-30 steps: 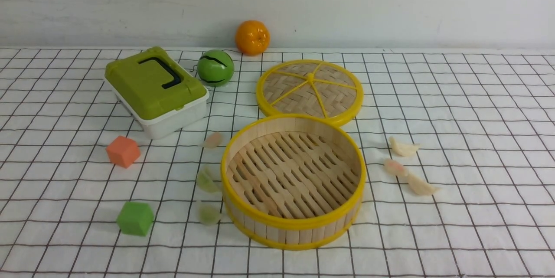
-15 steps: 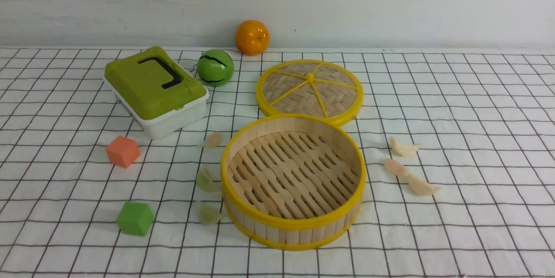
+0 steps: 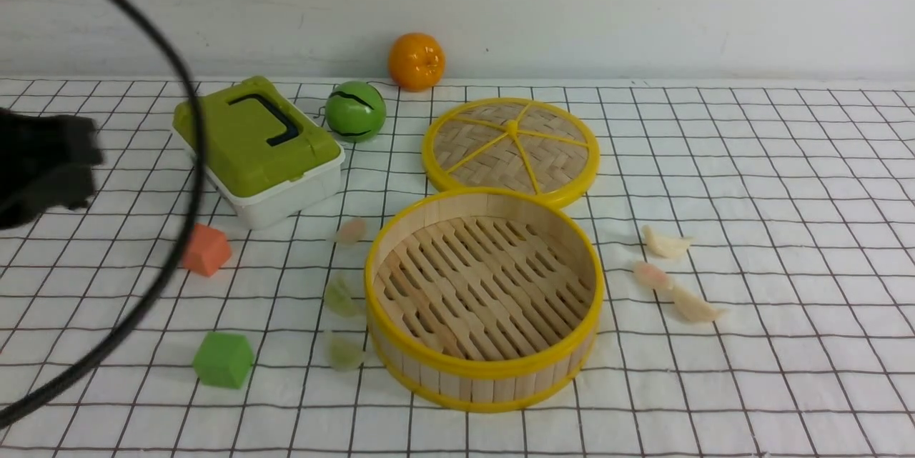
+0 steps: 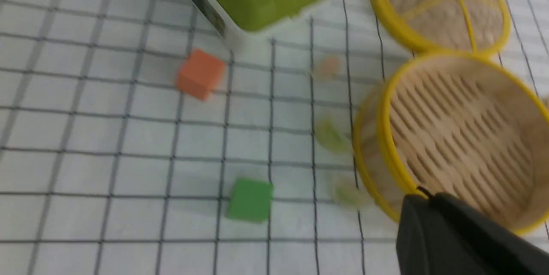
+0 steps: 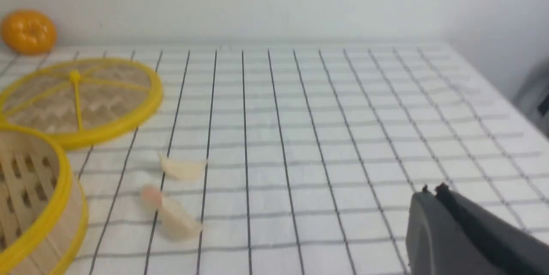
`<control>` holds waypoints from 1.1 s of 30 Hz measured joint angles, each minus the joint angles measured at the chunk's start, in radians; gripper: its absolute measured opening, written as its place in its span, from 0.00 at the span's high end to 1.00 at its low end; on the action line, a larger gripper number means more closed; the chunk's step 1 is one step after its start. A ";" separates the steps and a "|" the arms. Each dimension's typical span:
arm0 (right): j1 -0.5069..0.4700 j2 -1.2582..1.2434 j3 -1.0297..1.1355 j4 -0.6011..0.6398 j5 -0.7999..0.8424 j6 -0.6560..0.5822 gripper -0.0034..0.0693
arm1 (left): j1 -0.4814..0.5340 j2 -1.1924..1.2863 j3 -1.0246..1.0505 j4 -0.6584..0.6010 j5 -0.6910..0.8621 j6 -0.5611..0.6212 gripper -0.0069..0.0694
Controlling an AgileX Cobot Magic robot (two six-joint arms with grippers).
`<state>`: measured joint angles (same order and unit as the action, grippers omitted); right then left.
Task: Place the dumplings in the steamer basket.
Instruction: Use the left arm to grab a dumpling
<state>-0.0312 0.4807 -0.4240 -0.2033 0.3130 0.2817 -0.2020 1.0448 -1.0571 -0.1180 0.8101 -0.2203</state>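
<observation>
The steamer basket (image 3: 483, 372) stands empty at the table's middle. Left of it lie a pinkish dumpling (image 3: 351, 231) and two pale green dumplings (image 3: 340, 298) (image 3: 344, 354). Right of it lie a cream dumpling (image 3: 665, 243), a pinkish one (image 3: 650, 275) and another cream one (image 3: 693, 306). My left arm (image 3: 43, 165) shows blurred at the front view's left edge. The left gripper (image 4: 422, 194) is shut and empty above the table, well left of the basket. The right gripper (image 5: 431, 190) is shut and empty, well right of the right-hand dumplings (image 5: 182, 168); it is out of the front view.
The flat woven lid (image 3: 510, 151) lies behind the basket. A green-lidded box (image 3: 256, 147), a green ball (image 3: 355, 111) and an orange (image 3: 415, 61) sit at the back left. An orange cube (image 3: 207, 249) and a green cube (image 3: 223, 359) lie front left. A black cable (image 3: 193, 158) arcs there.
My left arm and its cable have come into the front view from the left edge. Nothing on the table has moved.
</observation>
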 joint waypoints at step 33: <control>0.320 0.666 -0.235 0.429 0.345 -0.421 0.95 | -0.116 0.881 -0.660 0.018 0.146 0.025 0.86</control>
<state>0.2891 1.1467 -0.6587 0.2253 0.6576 -0.1395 -0.3180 1.9258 -1.7166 -0.1004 0.9560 -0.1957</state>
